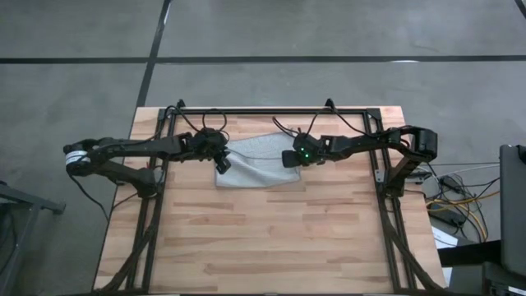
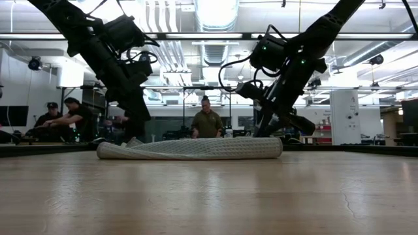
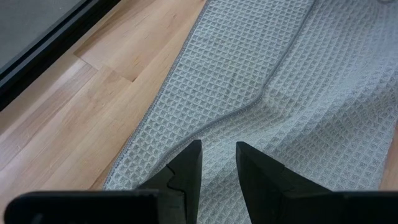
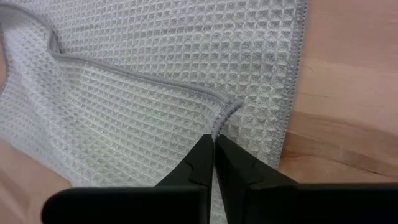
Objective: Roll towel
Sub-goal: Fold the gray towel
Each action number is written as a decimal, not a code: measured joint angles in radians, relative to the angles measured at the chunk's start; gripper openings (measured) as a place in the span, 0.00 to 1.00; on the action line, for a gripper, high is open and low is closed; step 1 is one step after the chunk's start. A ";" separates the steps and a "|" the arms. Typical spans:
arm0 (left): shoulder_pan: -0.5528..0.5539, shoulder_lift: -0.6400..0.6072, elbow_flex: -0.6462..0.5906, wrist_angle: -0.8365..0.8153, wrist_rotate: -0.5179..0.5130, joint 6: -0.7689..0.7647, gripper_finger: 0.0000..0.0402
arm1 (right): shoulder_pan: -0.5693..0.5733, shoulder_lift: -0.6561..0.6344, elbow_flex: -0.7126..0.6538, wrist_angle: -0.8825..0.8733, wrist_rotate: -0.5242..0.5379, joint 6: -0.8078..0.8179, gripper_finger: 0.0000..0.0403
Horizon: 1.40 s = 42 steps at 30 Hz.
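The towel (image 1: pixel 256 161), a light grey-blue waffle cloth, lies partly folded over itself on the wooden table's far half, between my two grippers. In the low view the towel (image 2: pixel 196 149) is a low, long bundle resting on the table. My left gripper (image 1: pixel 222 164) is at the towel's left end, its fingers a little apart. My right gripper (image 1: pixel 289 159) is at the towel's right end, shut (image 4: pixel 214 138) at a hemmed corner of the upper layer. My left gripper is at the towel's left end (image 3: pixel 217 140), slanting down from the table's left; whether there is cloth between its two fingers, and if so one layer or several, I cannot tell. The towel lies on the table, and a small bump (image 2: pixel 134 140) rises at the fingers. My right gripper pinches the hemmed corner of the folded-over layer (image 4: pixel 222 115) between its fingertips, slanting down from the table's right. The hem runs slack away from the fingers. The rest of the towel lies flat on the table.
A dark metal frame (image 1: pixel 271 109) runs along the table's far edge and down both sides. Bare wood (image 1: pixel 263 238) fills the table's near half. Cables (image 1: pixel 456 197) lie off the table's right. People (image 2: pixel 208 124) stand in the room beyond.
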 joint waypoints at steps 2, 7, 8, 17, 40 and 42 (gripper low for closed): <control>0.000 0.000 0.000 0.000 0.000 0.000 0.26 | -0.001 0.000 0.000 0.001 0.011 0.000 0.02; 0.000 0.000 0.000 0.000 0.000 0.000 0.26 | -0.020 0.000 0.000 0.007 0.014 -0.008 0.02; 0.000 0.000 0.000 0.000 0.000 0.000 0.26 | -0.025 0.000 0.000 0.009 0.014 -0.011 0.02; 0.000 0.000 0.000 0.000 0.000 0.000 0.26 | -0.073 -0.018 0.000 0.021 0.061 -0.047 0.02; 0.000 0.000 0.000 0.000 0.000 0.000 0.26 | -0.222 -0.026 0.000 0.152 0.022 -0.180 0.02; 0.000 0.000 0.000 0.000 0.000 0.000 0.26 | -0.231 -0.026 0.000 0.166 0.007 -0.188 0.02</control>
